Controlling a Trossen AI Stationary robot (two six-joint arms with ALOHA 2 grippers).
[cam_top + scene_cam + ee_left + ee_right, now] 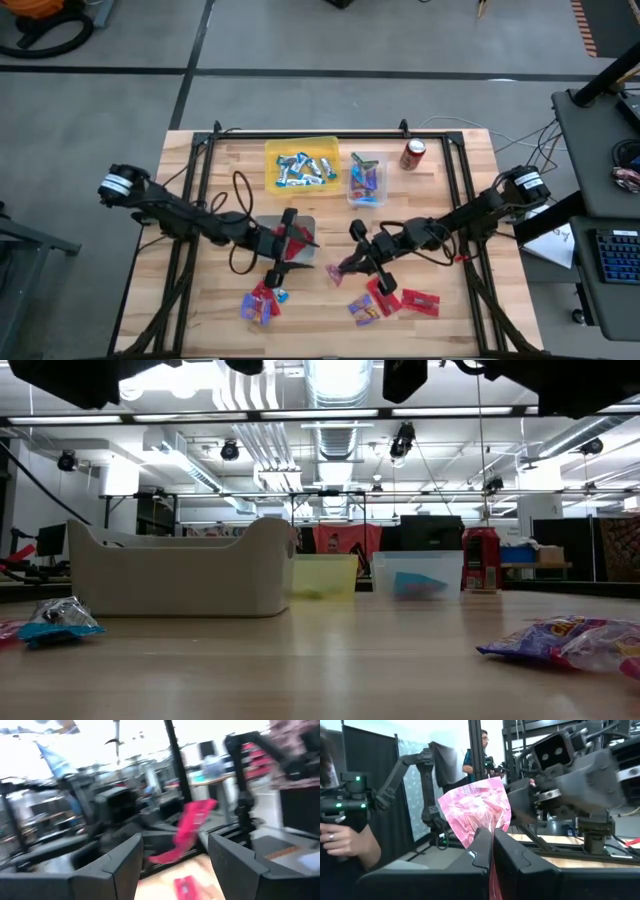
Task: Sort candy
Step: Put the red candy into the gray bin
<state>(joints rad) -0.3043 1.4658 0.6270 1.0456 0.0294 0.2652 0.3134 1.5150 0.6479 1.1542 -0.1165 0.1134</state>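
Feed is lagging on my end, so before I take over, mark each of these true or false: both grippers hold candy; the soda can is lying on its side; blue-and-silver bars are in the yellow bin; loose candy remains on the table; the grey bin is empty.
1. Both grippers hold candy. False: the right gripper is shut on a pink packet; the left gripper is open, nothing between its fingers.
2. The soda can lies on its side. False: it stands upright.
3. Blue-and-silver bars are in the yellow bin. True.
4. Loose candy remains on the table. True.
5. The grey bin is empty. False: red packets lie in it.
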